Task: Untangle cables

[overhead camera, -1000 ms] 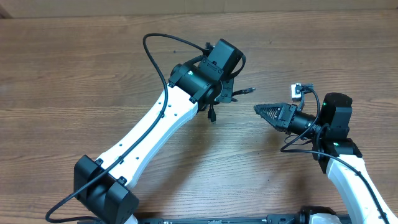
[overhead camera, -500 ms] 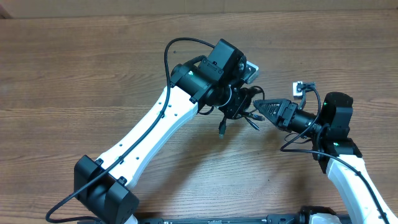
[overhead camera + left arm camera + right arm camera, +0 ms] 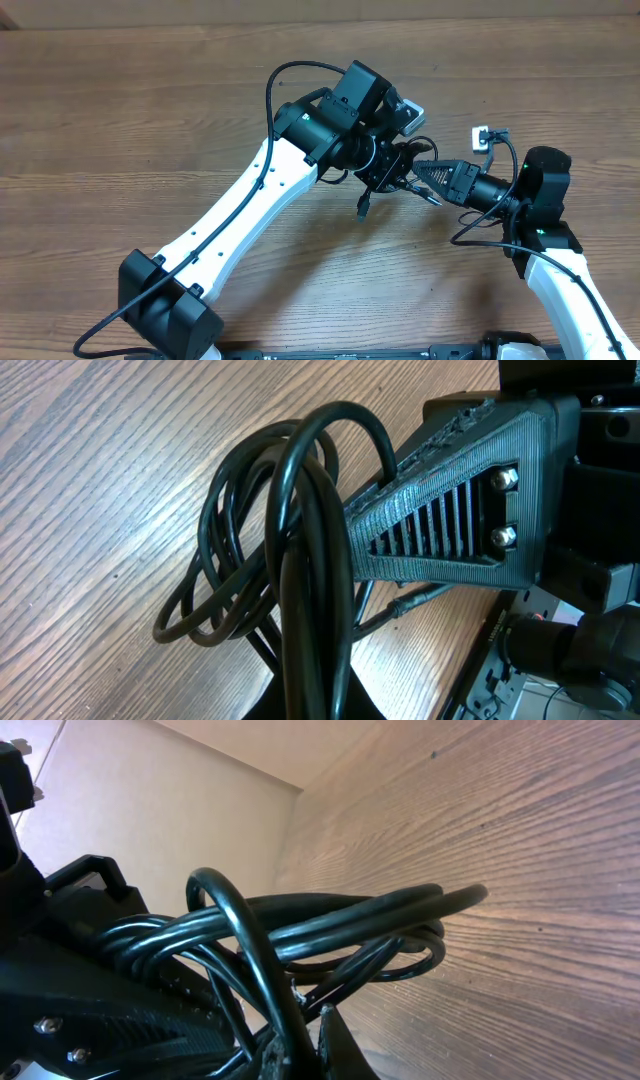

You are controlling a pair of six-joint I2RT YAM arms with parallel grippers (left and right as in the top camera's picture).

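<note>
The cables are a bunch of thin black loops held a little above the wooden table, with one plug end dangling below. My left gripper is shut on the bunch; in the left wrist view the cables rise straight out of its jaws at the bottom edge. My right gripper meets the bunch from the right and is shut on one looping strand. Its ribbed black fingers lie against the loops. In the right wrist view the other loops fan out to the right over the table.
The left arm's white link runs diagonally from the front left, with its own thick black cable arching above it. The right arm stands at the right, with a small white camera mounted on it. Wooden table lies all around.
My left gripper has carried the bunch rightward to the right gripper. The right gripper's jaws opened, then shut on a strand of the bunch.
</note>
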